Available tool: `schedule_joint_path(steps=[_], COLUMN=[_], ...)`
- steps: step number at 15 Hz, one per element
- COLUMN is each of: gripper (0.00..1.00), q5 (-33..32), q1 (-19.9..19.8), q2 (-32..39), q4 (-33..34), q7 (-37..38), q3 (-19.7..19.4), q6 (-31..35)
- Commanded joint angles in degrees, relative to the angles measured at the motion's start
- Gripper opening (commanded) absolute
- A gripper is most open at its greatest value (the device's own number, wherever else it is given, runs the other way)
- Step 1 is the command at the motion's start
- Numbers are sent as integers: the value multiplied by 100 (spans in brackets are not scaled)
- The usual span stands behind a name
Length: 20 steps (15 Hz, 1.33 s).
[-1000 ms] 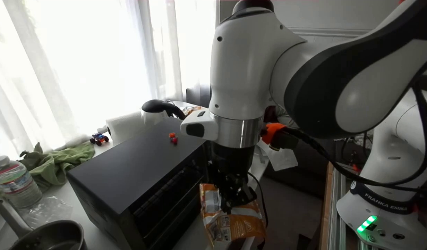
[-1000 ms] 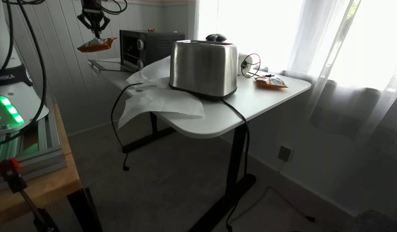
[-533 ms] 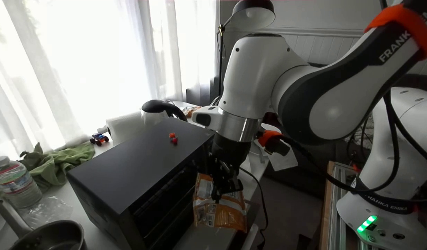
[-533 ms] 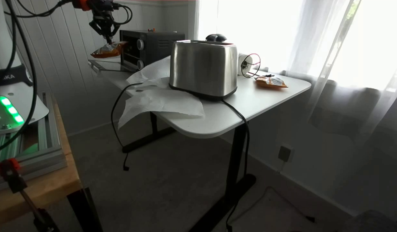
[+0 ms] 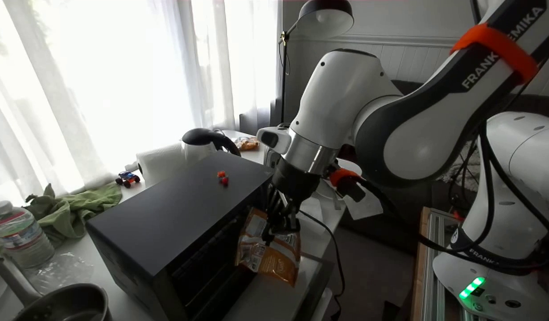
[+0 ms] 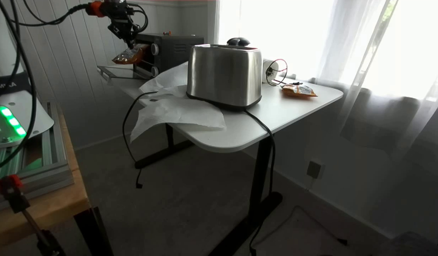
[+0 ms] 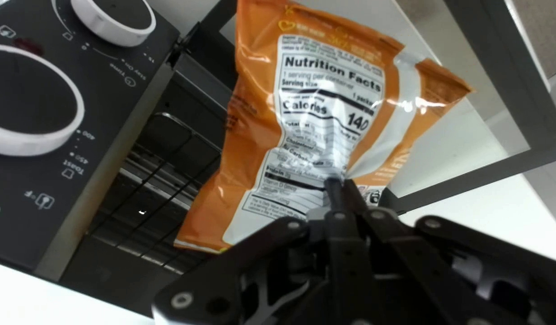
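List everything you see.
Held bag: one, orange, in gripper.
Loose bag: one, orange, on table.
Oven: one, black, on table.
Toaster: one, silver, on table.
Table: one, white, beside curtains.
Trinkets: count unclear, reddish, on oven.
Pot: one, dark, near bottle.
Bottle: one, clear, near cloth.
Cloth: one, green, near curtains.
Toy truck: one, blue-orange, near curtains.
Paper roll: one, white, behind oven.
Sheets: count unclear, white, beside toaster.
Lamp: one, black, behind arm.
Arm: one, white and black, beside table.
Gripper: one, black, on arm.

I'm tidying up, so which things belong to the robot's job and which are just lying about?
In the job:
gripper
orange snack bag it holds
likely the open toaster oven

Apparently lying about:
toy truck
green cloth
water bottle
saucepan
steel toaster
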Motion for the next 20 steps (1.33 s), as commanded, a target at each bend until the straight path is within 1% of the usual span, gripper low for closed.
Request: schedule_joint_path(steps=[1, 2, 4, 5, 7, 9, 15, 20], gripper=[0, 0, 0, 0, 0, 0, 0, 0], q5=[371, 593, 840, 1176, 1651, 1988, 2832, 3205], q1=[293, 309, 410, 586, 809, 948, 1226, 1275], q2=[-89, -72, -17, 15, 42, 60, 118, 224], q4=[-128, -97, -55, -11, 35, 61, 99, 196], q7=[-7, -134, -144, -265, -439, -571, -926, -1265], q3=[-269, -261, -347, -470, -627, -747, -1053, -1271], q6=[405, 440, 531, 575, 604, 574, 657, 587])
